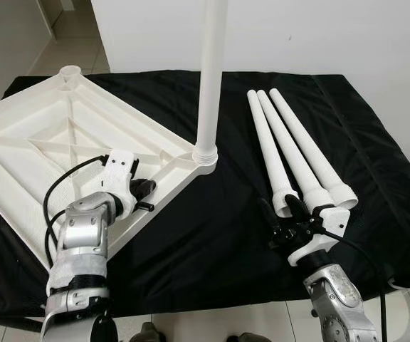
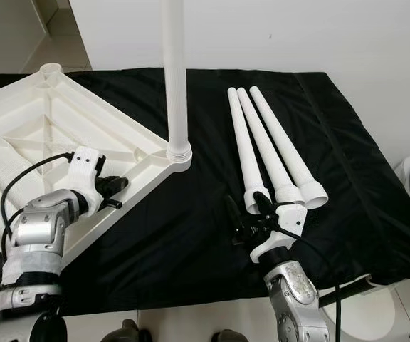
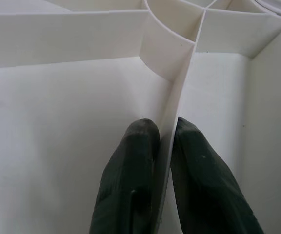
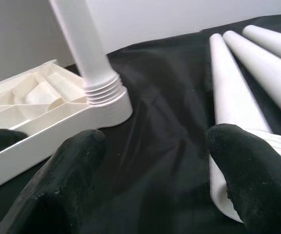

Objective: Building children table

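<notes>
on the black cloth (image 1: 212, 235) the white tabletop (image 1: 41, 142) lies upside down, one leg (image 1: 211, 78) standing upright in its right corner socket. the left gripper (image 1: 142, 196) reaches over the tabletop's near edge, its fingers (image 3: 135, 165) pinched together on a thin inner rib (image 3: 172, 131). the right gripper (image 1: 280, 217) hovers with fingers spread apart at the wide ends of three loose legs (image 1: 294, 153) lying side by side on the cloth.

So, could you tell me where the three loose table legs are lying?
The three loose legs lie together on the black cloth, right of the tabletop, just beyond the right gripper.
</notes>
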Robot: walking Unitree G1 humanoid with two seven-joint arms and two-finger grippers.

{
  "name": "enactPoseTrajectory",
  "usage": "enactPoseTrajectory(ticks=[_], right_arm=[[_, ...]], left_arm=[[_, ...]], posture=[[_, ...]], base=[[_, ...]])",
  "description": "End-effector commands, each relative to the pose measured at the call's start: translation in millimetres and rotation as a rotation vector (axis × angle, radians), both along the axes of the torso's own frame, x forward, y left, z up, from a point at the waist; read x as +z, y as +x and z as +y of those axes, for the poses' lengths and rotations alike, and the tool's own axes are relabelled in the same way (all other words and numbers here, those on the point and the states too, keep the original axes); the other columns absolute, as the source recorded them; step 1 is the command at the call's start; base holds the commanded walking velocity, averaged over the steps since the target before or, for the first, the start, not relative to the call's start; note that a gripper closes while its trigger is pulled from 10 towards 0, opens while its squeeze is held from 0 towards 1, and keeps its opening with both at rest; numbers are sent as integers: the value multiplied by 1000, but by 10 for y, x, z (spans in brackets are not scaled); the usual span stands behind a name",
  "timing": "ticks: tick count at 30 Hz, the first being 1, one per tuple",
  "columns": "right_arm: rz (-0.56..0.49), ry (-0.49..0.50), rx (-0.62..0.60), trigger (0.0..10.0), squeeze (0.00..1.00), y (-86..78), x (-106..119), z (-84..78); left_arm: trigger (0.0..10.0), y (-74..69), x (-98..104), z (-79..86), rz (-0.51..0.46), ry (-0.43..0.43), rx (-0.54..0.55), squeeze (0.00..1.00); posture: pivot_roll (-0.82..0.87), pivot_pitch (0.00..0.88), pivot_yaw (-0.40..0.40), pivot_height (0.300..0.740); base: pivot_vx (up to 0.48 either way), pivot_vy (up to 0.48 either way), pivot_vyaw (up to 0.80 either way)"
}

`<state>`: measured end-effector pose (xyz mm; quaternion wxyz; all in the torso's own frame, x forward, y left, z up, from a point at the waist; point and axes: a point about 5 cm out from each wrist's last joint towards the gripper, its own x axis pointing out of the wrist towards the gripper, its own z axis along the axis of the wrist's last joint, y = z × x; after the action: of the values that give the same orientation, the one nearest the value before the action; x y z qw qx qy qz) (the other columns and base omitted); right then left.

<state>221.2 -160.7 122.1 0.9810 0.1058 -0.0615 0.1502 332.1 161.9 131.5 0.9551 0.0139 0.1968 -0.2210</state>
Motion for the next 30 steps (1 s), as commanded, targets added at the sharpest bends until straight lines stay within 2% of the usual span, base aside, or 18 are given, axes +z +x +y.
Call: enactPoseTrajectory(ticks=[1, 2, 3, 4, 10, 13, 14, 15, 17, 19, 22, 23, 26, 27, 28, 30], right_arm=[[1, -11, -8, 10000, 0, 7, -9, -1], [-1, -11, -12, 10000, 0, 5, -4, -11], [-1, -11, -12, 10000, 0, 5, -4, -11], [-2, -14, -18, 10000, 0, 0, -1, -24], [0, -11, -32, 10000, 0, -25, -15, -37], [0, -11, -31, 10000, 0, -24, -16, -30], [-2, -10, -31, 10000, 0, -20, -13, -28], [-2, -10, -31, 10000, 0, -20, -13, -28], [-4, -10, -30, 10000, 0, -9, -9, -27], [-4, -10, -30, 10000, 0, -9, -9, -27], [-6, -11, -27, 10000, 0, 3, -3, -25], [-8, -14, -25, 10000, 0, 9, -1, -25], [-8, -17, -24, 10000, 0, 12, 0, -26], [-10, -17, -23, 10000, 0, 17, 2, -26], [-10, -17, -23, 10000, 0, 17, 2, -26], [-13, -16, -21, 10000, 0, 31, 8, -30]], left_arm=[[10000, 111, 12, 79, -112, 236, 483, 0], [10000, 111, 10, -8, -122, 209, 417, 0], [10000, 111, 10, -8, -122, 209, 417, 0], [10000, 103, 4, -63, -127, 200, 373, 1000], [10000, 93, 30, -215, -144, 111, 266, 1000], [10000, 99, 38, -233, -157, 122, 247, 1000], [10000, 104, 83, -254, -191, 100, 213, 0], [10000, 104, 83, -254, -191, 100, 213, 0], [10000, 116, 155, -268, -251, 72, 156, 0], [10000, 116, 155, -268, -251, 72, 156, 0], [10000, 145, 217, -236, -300, 59, 118, 0], [10000, 162, 284, -190, -346, 56, 79, 0], [10000, 171, 329, -159, -376, 55, 53, 0], [10000, 181, 372, -101, -394, 57, 6, 0], [10000, 181, 372, -101, -394, 57, 6, 0], [10000, 231, 485, 96, -422, 90, -48, 0]], posture=[[3, 42, 31, 740], [1, 43, 32, 740], [1, 43, 32, 740], [-3, 42, 36, 740], [-5, 43, 41, 740], [-4, 43, 42, 740], [-4, 43, 41, 740], [-4, 43, 41, 740], [2, 42, 38, 740], [2, 42, 38, 740], [5, 44, 35, 740], [6, 44, 33, 740], [9, 43, 31, 740], [9, 41, 30, 740], [9, 41, 30, 740], [13, 37, 28, 740]], base=[[0, 0, 0], [0, 0, 0], [0, 0, 0], [0, 0, 0], [0, 0, 0], [0, 0, 0], [0, 0, 0], [0, 0, 0], [0, 0, 0], [0, 0, 0], [0, 0, 0], [0, 0, 0], [0, 0, 0], [0, 0, 0], [0, 0, 0], [0, 0, 0]])
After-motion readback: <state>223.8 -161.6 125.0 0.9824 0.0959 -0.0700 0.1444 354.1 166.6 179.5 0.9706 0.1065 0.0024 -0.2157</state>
